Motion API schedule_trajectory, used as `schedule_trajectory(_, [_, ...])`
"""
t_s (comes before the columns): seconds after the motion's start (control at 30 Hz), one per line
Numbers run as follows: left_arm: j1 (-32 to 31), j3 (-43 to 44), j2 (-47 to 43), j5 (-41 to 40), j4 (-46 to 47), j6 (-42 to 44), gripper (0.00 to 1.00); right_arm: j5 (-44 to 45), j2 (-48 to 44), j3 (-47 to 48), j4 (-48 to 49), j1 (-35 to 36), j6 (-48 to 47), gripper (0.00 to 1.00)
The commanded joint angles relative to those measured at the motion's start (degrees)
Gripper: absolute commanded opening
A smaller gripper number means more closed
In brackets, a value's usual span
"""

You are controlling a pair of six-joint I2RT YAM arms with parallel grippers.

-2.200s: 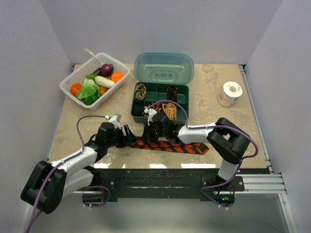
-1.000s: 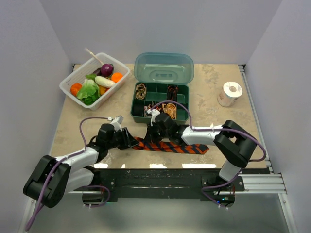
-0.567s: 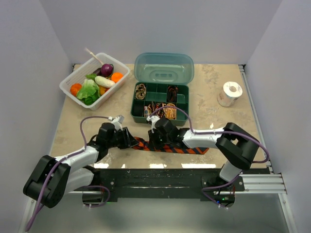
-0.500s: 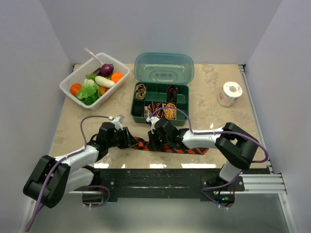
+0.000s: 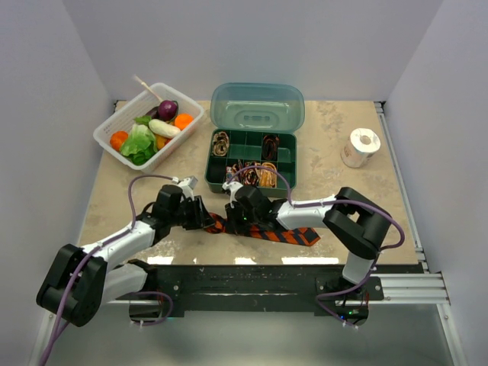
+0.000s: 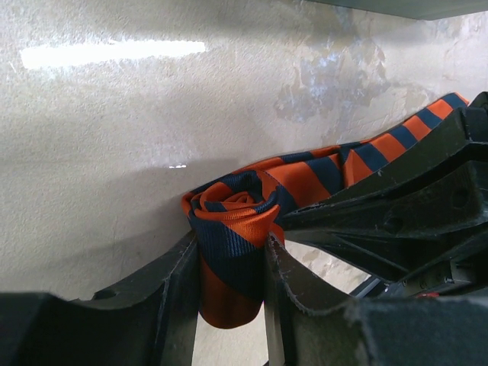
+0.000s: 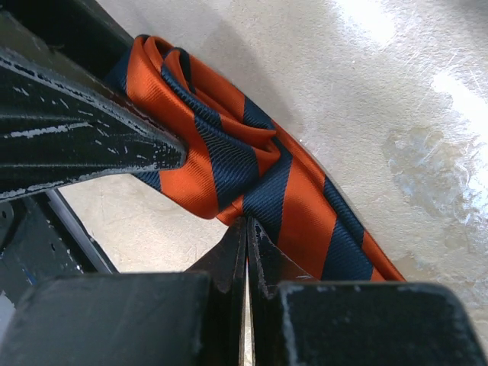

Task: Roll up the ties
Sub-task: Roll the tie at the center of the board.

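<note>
My table (image 5: pixel 335 152) is a beige, mottled, glossy top with light glaring off its near edge. Pale grey walls (image 5: pixel 252 38) close it in on three sides. At 10 o'clock I see a white basket (image 5: pixel 126 110) heaped with vegetables (image 5: pixel 139 141), green, orange, purple and white. At 12 o'clock, nearer centre, the green box (image 5: pixel 245 142) stands with its lid (image 5: pixel 257 107) thrown back. Several of its compartments hold tie coils (image 5: pixel 221 142) in brown, red and gold. A tape roll (image 5: pixel 360 147) sits alone at 2 o'clock.

The tie (image 5: pixel 286 232) lies flat at 6 o'clock, just in front of the box, trailing toward 4 o'clock, and its 9 o'clock end is wound into a roll. My left gripper (image 6: pixel 231 259) has that roll clamped between its fingers. My right gripper (image 7: pixel 246 229) is drawn down to a slit, tips at the tie's edge just beside the roll. I cannot tell whether it nips any fabric.
</note>
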Motion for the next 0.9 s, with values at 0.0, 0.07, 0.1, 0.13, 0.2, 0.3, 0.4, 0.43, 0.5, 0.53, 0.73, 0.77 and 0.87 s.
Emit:
schedule_trajectory(0.0, [0.0, 2.8, -0.6, 1.0, -4.4, 1.4, 0.37, 3.3, 1.8, 0.4, -4.6, 0.3, -0.9, 0.00])
schedule_trajectory(0.07, [0.0, 4.0, -0.6, -0.1, -5.9, 1.5, 0.36, 3.3, 1.4, 0.2, -4.8, 0.4, -0.9, 0.00])
schedule_trajectory(0.1, [-0.3, 4.5, -0.7, -1.1, -7.9, 1.7, 0.36, 3.4, 1.0, 0.3, -5.1, 0.4, -1.1, 0.00])
schedule_trajectory(0.13, [-0.4, 5.1, -0.8, -2.7, -8.7, 1.8, 0.36, 3.5, 0.8, 0.4, -5.7, 0.4, -1.3, 0.00])
schedule_trajectory(0.2, [-0.6, 6.1, -0.7, -3.8, -10.4, 2.0, 0.36, 3.6, 0.2, 0.5, -6.4, 0.3, -1.8, 0.00])
schedule_trajectory(0.3, [-0.9, 7.6, 0.1, -4.9, -12.3, 2.5, 0.35, 3.8, -1.4, 0.4, -7.8, 0.3, -2.4, 0.00])
schedule_trajectory(0.4, [-2.0, 8.7, 1.1, -6.7, -13.9, 2.9, 0.34, 3.3, -3.0, 0.3, -8.1, 0.3, -2.8, 0.00])
schedule_trajectory(0.43, [-2.4, 9.4, 1.6, -8.2, -14.2, 3.0, 0.34, 3.0, -4.1, 0.4, -7.9, 0.3, -2.8, 0.00])
schedule_trajectory(0.5, [-3.8, 10.2, 2.1, -10.5, -15.6, 3.2, 0.33, 2.7, -5.0, 0.5, -7.6, 0.3, -2.4, 0.00])
schedule_trajectory(0.53, [-4.3, 11.0, 2.2, -11.4, -16.2, 3.2, 0.33, 2.4, -5.7, 0.5, -7.5, 0.3, -2.2, 0.00])
schedule_trajectory(0.73, [-8.5, 15.4, 3.1, -19.5, -21.4, 3.4, 0.32, 1.6, -6.3, 1.5, -5.8, 0.3, -0.9, 0.01])
schedule_trajectory(0.77, [-9.8, 15.9, 3.1, -20.9, -22.6, 3.2, 0.32, 1.3, -5.7, 1.7, -5.5, 0.3, -0.7, 0.01])
schedule_trajectory(0.87, [-12.4, 17.8, 3.4, -25.1, -24.6, 2.5, 0.32, 0.4, -3.5, 3.0, -4.6, 0.3, 0.1, 0.01])
